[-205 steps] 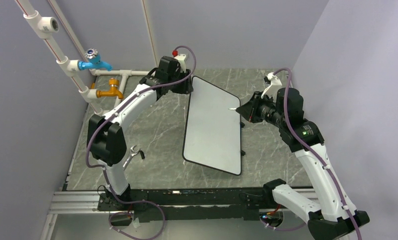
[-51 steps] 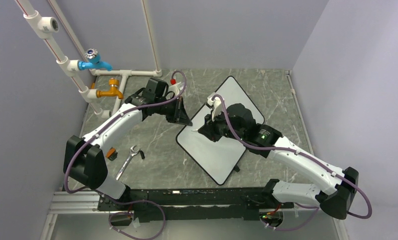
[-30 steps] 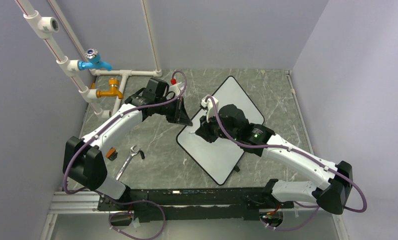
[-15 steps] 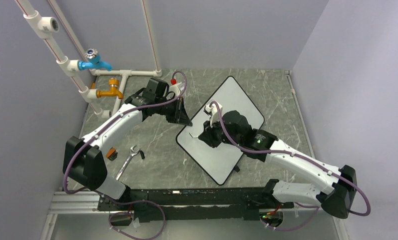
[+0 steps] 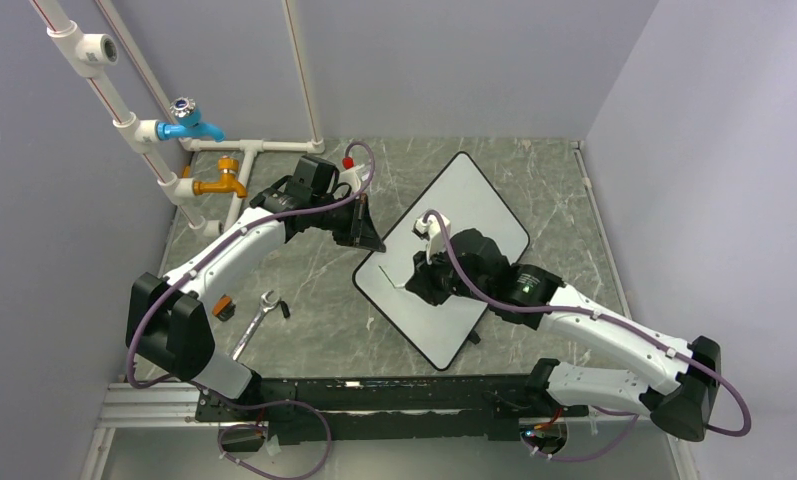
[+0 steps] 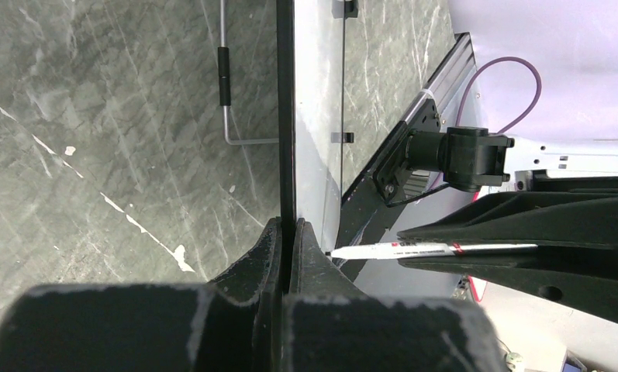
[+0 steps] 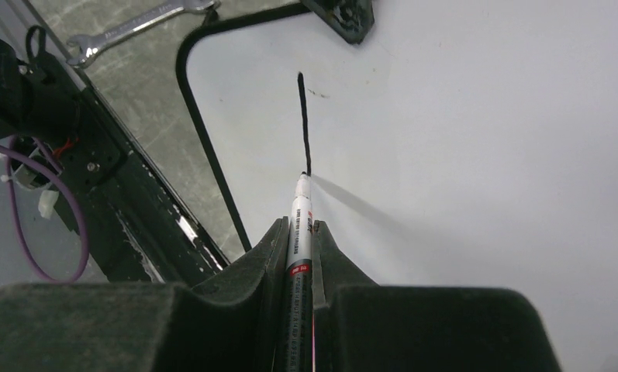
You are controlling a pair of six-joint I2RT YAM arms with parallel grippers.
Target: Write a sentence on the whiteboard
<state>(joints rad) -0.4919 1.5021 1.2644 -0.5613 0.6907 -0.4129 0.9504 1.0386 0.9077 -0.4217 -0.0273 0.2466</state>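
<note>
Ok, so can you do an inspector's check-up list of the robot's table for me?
Surface: grey marbled table.
Job's things: whiteboard sits cornerwise; only one black stroke of the sentence is written; marker tip touches the board at the stroke's end.
Clutter: wrench left of the board.
Grippers: left gripper shut on the whiteboard's rim; right gripper shut on the marker.
Cables: purple cables run along both arms.
Surroundings: blue tap and orange tap on white pipes; plain walls.

Bright, even overhead light; top view sharp. Soft shadow off marker (image 7: 301, 225) falls rightward across whiteboard (image 7: 460, 139). Wrist-view fingers (image 7: 265, 260) dark, slightly blurred.
</note>
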